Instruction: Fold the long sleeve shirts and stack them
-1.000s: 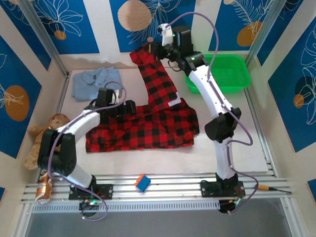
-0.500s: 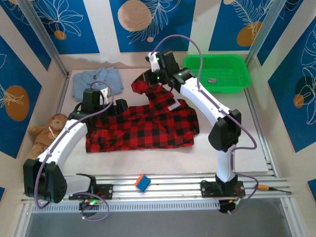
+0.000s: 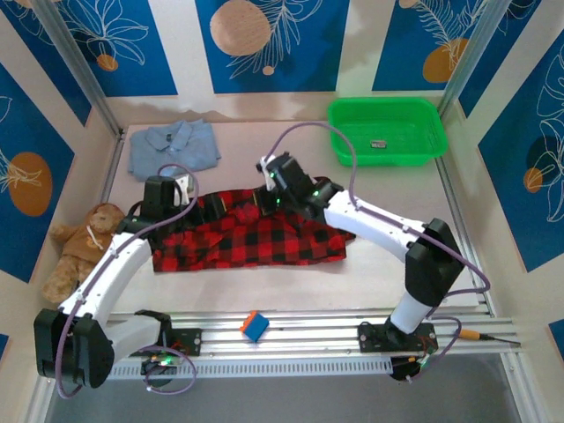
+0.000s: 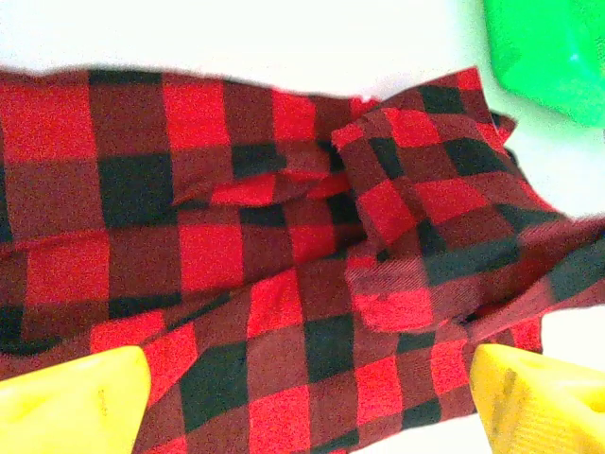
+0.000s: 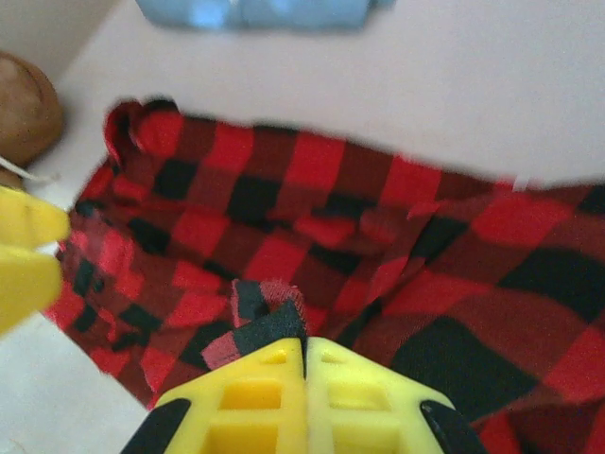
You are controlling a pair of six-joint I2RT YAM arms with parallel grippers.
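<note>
The right gripper (image 5: pixel 304 345) is closed tight, its yellow fingers (image 5: pixel 260 378) pinching a small fold of the checked flannel shirt (image 5: pixel 312 218) at their tips. From above, this gripper (image 3: pixel 257 201) sits high over the shirt's far edge, near the middle of the table. The left gripper (image 4: pixel 307 364) stands wide open well above the same shirt, with cloth below its fingers (image 4: pixel 71 402) but nothing gripped. In the top view it (image 3: pixel 227 208) lies just beside the right one.

The flannel shirt (image 3: pixel 256 238) lies rumpled across the middle of the table (image 3: pixel 397 273), partly doubled over on itself. The light blue shirt (image 3: pixel 174 148) lies apart from it in the far left corner.

The green basket (image 3: pixel 423 157) sits at the far right and holds one small dark thing (image 3: pixel 377 144), too small to identify. A teddy bear (image 3: pixel 84 247) lies at the left edge, beside the left arm. A blue and orange block (image 3: pixel 254 325) rests on the near rail between the arm bases.
</note>
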